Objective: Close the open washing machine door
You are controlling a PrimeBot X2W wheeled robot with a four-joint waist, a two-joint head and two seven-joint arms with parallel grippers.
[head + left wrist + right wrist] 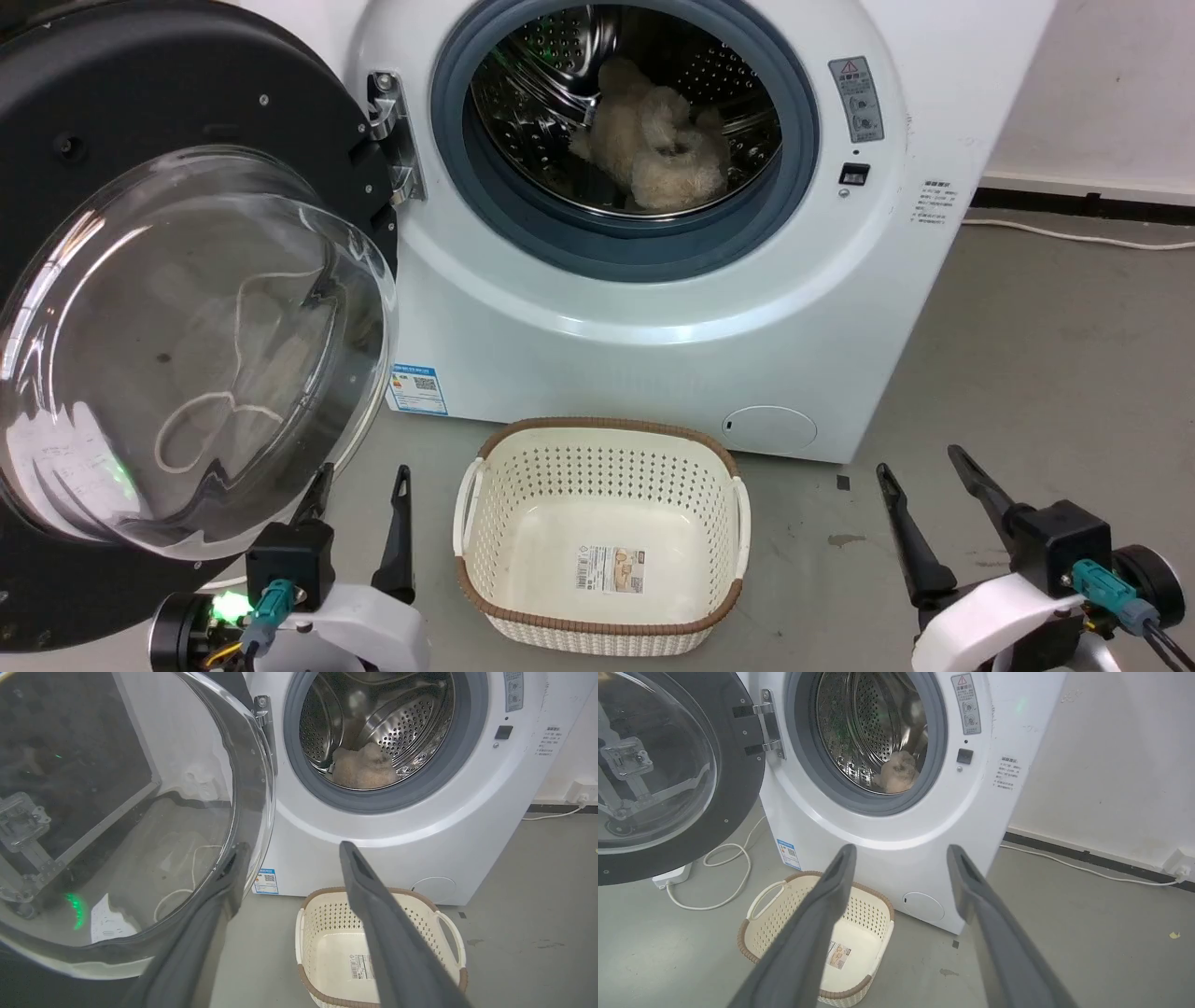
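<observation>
Left hand [362, 481] is spread wide and holds nothing, low at the edge of the washing machine door [177, 308]. Its outer finger [205, 924] lies right against the bulging glass in the left wrist view; touching or just short, can't tell through the glare. The door stands wide open on its hinge [392, 131], at 10 o'clock from that hand, glass bowl facing the robot.

Best move, I'd judge: get the hand behind the free black rim and push w/ the flat of a finger in an arc toward the drum opening [625, 140] at 1 o'clock, ending w/ a firm press so the latch catches. Push on plastic, not glass.

The basket [607, 427] sits at 3 o'clock, just beside the hand and under the swing path — prob. low enough to clear. Right hand [920, 464] is wide and empty too, well apart at 3 o'clock over bare floor [1055, 355] — no obstacle.
</observation>
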